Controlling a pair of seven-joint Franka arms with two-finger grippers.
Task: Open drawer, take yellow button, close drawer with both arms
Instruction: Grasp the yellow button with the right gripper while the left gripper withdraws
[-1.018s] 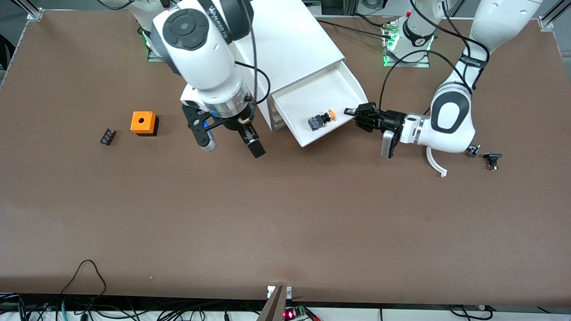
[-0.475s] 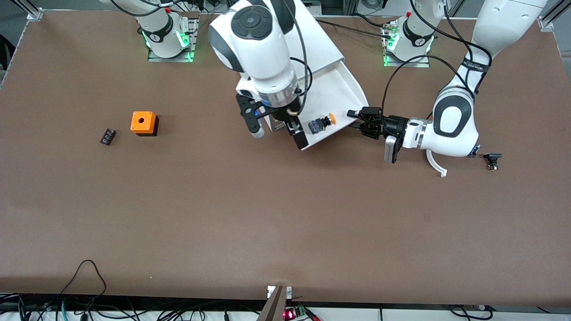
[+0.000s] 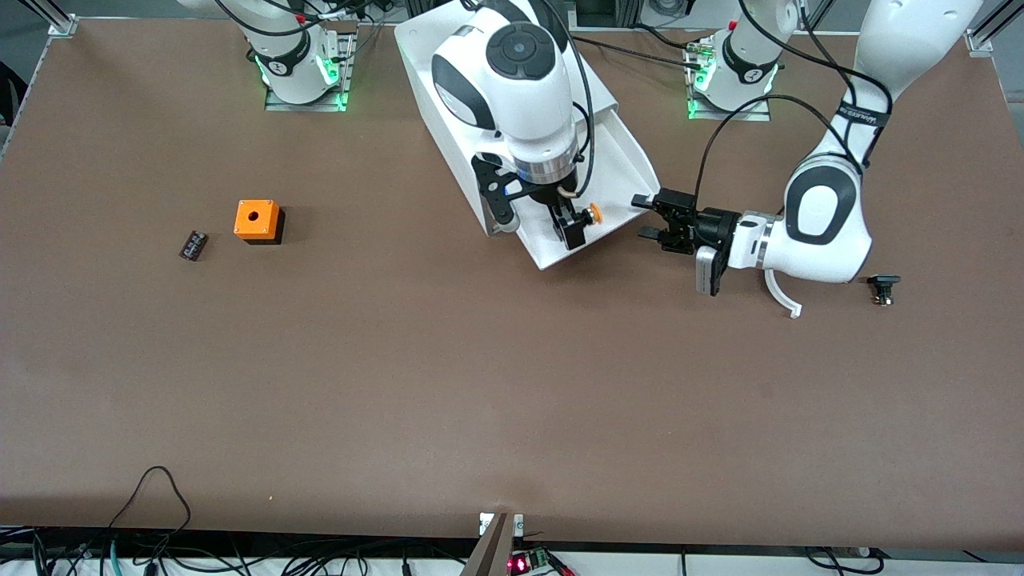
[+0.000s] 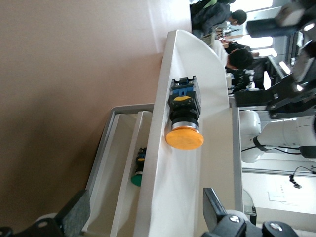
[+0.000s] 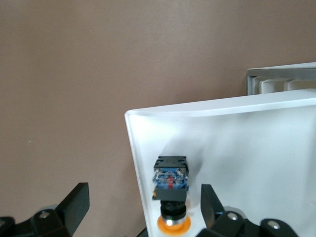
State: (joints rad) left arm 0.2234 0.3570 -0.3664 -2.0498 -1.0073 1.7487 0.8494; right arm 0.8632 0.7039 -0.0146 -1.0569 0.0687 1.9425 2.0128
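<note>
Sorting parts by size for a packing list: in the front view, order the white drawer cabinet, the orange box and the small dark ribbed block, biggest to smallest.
1. White drawer cabinet, by far the largest.
2. Orange box.
3. Dark ribbed block, smallest.

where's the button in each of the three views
Front view: button in the open drawer, partly under the right end effector.
Left wrist view: button seen over the drawer's wall.
Right wrist view: button on the drawer floor.
Shared landmark: the white drawer.
</note>
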